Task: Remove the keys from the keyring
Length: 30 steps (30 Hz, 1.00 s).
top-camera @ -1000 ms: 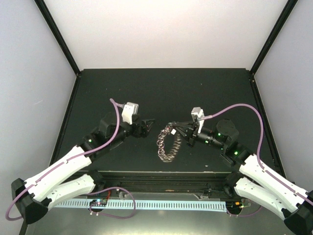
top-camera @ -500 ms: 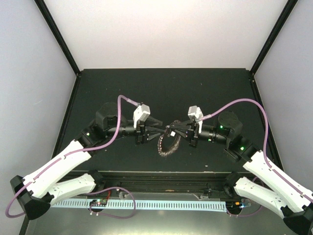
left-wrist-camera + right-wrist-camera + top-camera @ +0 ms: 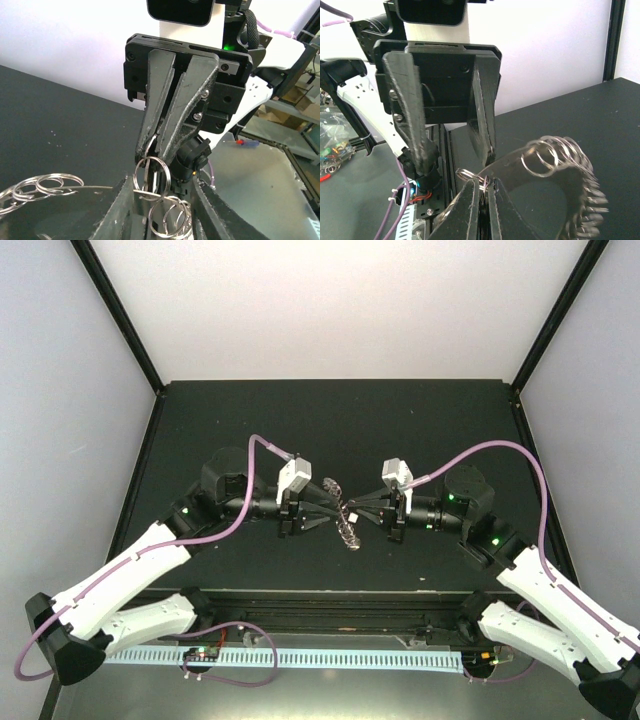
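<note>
The keyring (image 3: 348,530) hangs edge-on above the black table (image 3: 420,420) between both arms. In the right wrist view it is a flat grey ring (image 3: 540,170) fringed with wire loops (image 3: 570,155). My right gripper (image 3: 485,184) is shut on its rim together with one small loop. Facing it, my left gripper (image 3: 322,520) has its jaws apart, one finger (image 3: 482,115) close to the rim. In the left wrist view, wire loops (image 3: 167,212) sit between my left gripper's (image 3: 160,182) spread fingers, and I see no contact on either side. I see no keys among the loops.
Black frame posts (image 3: 120,315) and white walls close in the table on three sides. A white slotted cable strip (image 3: 330,658) runs along the near edge between the arm bases. Purple cables (image 3: 500,455) loop over both wrists.
My left arm has moved right, up to the ring, and its jaws have narrowed. The ring has swung from hanging broadside to edge-on. The right gripper stays shut and has shifted slightly left.
</note>
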Tool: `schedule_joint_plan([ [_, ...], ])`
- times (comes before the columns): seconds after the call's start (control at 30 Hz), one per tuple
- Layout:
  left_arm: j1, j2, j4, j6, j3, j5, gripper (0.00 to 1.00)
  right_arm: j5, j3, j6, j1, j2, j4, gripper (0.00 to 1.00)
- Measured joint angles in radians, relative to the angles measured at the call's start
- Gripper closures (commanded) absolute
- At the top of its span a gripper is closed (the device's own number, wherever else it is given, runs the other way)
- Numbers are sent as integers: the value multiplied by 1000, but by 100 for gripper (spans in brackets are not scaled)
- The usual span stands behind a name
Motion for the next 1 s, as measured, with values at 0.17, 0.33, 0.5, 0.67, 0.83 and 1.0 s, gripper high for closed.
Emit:
schedule_joint_plan([
  [0.17,-12,39,37,-22,0,20,77,-6,2,-1,0,4,-6,99],
  [0.33,-26,53,65,-36,0,21,89,-12,2,-2,0,7,-13,99],
  [0.5,-26,53,65,-43,0,15,98,-5,3,-13,-2,4,-23,99],
  [0.67,-24,52,68,-40,0,5,98,22,4,-16,0,-13,-40,99],
  [0.83,-28,36,123,-35,-24,0,99,46,2,-5,6,-39,-40,99],
  [1.0,-29,-3,238,-55,-91,-8,99,37,-16,42,14,-51,0,99],
])
